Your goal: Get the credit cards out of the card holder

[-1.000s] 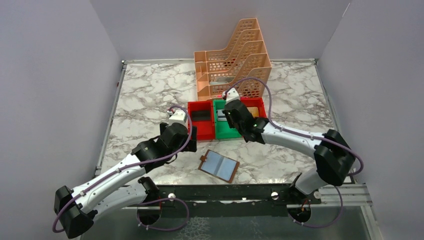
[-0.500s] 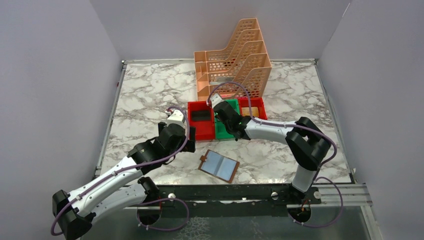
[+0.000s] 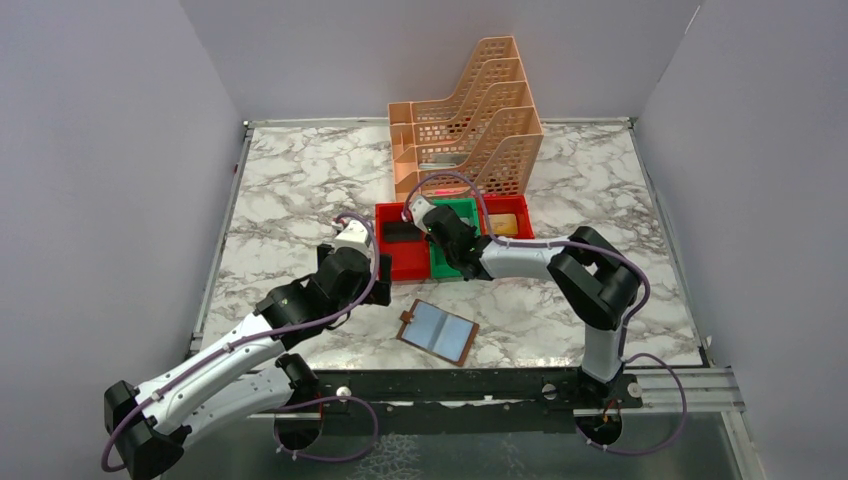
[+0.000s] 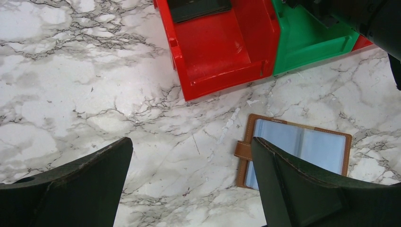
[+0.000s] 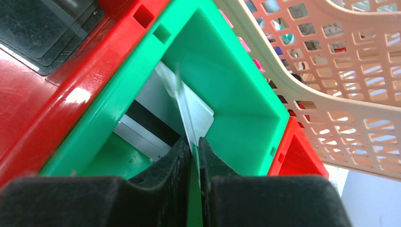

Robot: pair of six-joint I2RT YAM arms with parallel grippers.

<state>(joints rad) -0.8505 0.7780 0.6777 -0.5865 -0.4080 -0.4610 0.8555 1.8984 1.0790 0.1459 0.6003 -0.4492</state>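
Note:
The brown card holder lies open on the marble, its grey-blue pockets up; it also shows in the left wrist view. My left gripper is open and empty, hovering just left of the holder's snap tab. My right gripper is shut on a thin silvery credit card, held edge-on over the green bin. Another silvery card with a black stripe lies flat in that bin.
A red bin left of the green one holds dark cards. A second red bin stands to the right. An orange mesh file rack stands right behind the bins.
My right gripper has moved down over the green bin. The left arm has hardly moved.

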